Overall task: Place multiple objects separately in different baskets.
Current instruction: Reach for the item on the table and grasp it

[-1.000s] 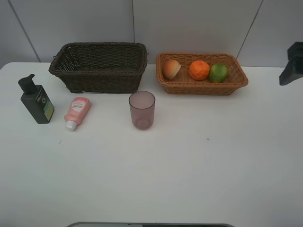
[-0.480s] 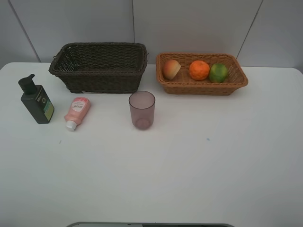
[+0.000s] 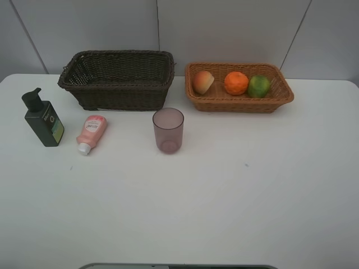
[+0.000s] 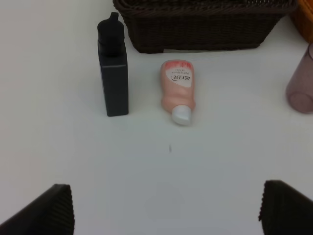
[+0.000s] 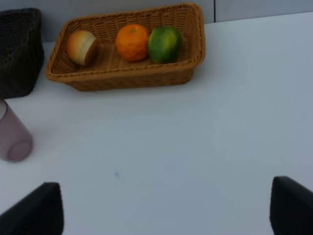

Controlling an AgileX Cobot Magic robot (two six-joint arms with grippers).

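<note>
The light tan basket point(image 3: 241, 103) at the back right holds a red-orange fruit point(image 3: 203, 82), an orange point(image 3: 236, 83) and a green citrus point(image 3: 258, 86). The dark brown basket point(image 3: 118, 95) at the back left looks empty. In front of it a dark green pump bottle point(image 3: 44, 119) stands, a pink tube point(image 3: 91, 131) lies flat, and a purple cup point(image 3: 168, 130) stands upright. Neither arm shows in the exterior view. My left gripper point(image 4: 166, 210) is open and empty, short of the bottle point(image 4: 115, 73) and tube point(image 4: 178, 90). My right gripper point(image 5: 166, 210) is open and empty, short of the tan basket point(image 5: 127, 78).
The white table point(image 3: 224, 196) ends at a grey wall behind the baskets. The cup shows at the edge of the left wrist view point(image 4: 301, 88) and of the right wrist view point(image 5: 13, 139).
The right arm's dark tip, seen at the right edge of the exterior view one second ago, has left that view. Nothing on the table has moved.
</note>
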